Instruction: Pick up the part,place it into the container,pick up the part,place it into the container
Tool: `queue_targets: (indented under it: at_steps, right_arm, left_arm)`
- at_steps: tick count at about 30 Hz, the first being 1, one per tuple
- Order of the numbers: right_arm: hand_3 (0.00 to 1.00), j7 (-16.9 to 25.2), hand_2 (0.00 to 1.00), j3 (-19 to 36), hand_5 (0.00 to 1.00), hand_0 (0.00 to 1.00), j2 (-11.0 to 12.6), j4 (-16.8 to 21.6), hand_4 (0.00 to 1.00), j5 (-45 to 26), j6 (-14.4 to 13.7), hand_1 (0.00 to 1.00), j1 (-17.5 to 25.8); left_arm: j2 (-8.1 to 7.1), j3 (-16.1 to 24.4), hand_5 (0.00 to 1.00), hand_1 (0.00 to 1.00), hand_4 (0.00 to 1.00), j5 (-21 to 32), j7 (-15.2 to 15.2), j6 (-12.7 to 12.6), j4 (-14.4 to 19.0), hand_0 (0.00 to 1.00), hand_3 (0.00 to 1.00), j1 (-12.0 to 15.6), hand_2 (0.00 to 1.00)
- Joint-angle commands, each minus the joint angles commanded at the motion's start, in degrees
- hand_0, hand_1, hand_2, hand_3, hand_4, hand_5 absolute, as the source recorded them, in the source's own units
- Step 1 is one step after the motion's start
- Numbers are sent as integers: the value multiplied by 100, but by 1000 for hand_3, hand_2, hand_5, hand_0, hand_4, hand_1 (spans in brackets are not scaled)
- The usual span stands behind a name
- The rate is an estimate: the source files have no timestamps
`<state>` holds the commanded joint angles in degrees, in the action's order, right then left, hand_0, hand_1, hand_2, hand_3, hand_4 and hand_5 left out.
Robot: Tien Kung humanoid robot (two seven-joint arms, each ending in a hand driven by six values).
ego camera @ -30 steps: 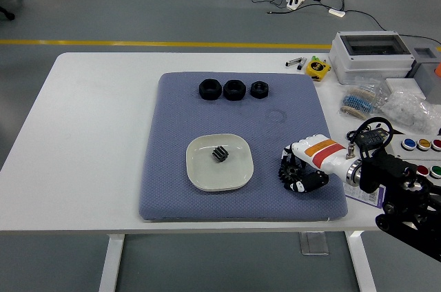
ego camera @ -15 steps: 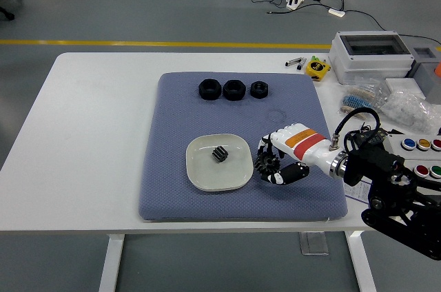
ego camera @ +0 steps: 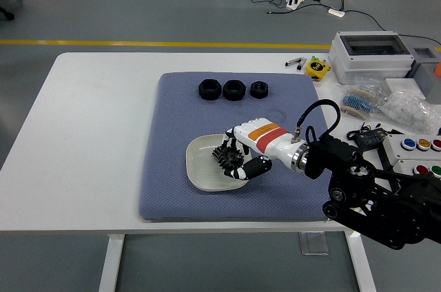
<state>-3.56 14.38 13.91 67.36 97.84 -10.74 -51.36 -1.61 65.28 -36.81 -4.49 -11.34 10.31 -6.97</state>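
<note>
My right hand [ego camera: 234,158] reaches in from the right and is over the white square dish [ego camera: 200,165] on the blue mat [ego camera: 172,120]. Its fingers are curled around a black gear [ego camera: 224,155], held just above the dish's right half. The gear that lay in the dish earlier is partly hidden behind the hand. Three black nuts [ego camera: 234,89] sit in a row at the mat's far edge. My left arm is out of view.
At the table's right stand a grey plastic box [ego camera: 372,54], bags of small parts [ego camera: 406,106], a button box [ego camera: 417,151], and a yellow tape measure [ego camera: 318,67]. The floor with cables lies beyond the far edge.
My right hand has carried the black gear leftward from the mat's right side to over the dish.
</note>
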Motion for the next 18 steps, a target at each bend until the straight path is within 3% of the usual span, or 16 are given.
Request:
queue_targets:
  at_steps: [2, 3, 8, 9, 18]
  right_arm:
    - [652, 44, 481, -34, 188, 261, -70, -48, 652, -29, -15, 419, -17]
    - [940, 59, 671, -48, 299, 349, -94, -59, 942, -38, -20, 533, -25]
    - [940, 160, 671, -93, 299, 349, -223, -101, 942, -52, -74, 533, -77]
    - [998, 174, 789, -94, 301, 437, -238, -105, 986, -47, -81, 614, -84]
    - [998, 200, 799, -32, 303, 444, -241, -158, 992, -3, -148, 619, -102]
  left_arm:
    - [-1, -6, 701, 612, 619, 16, 3, -1, 0, 710, 567, -8, 638]
    - [-1, -9, 701, 611, 619, 25, 4, -1, 0, 710, 567, -10, 638]
    - [-5, 0, 701, 611, 619, 7, 0, 2, 0, 710, 567, -22, 638]
    - [-6, -4, 701, 611, 621, 10, 1, 2, 0, 710, 567, -24, 639]
    - [-9, -10, 700, 610, 620, 52, 21, -3, 0, 710, 567, -49, 638]
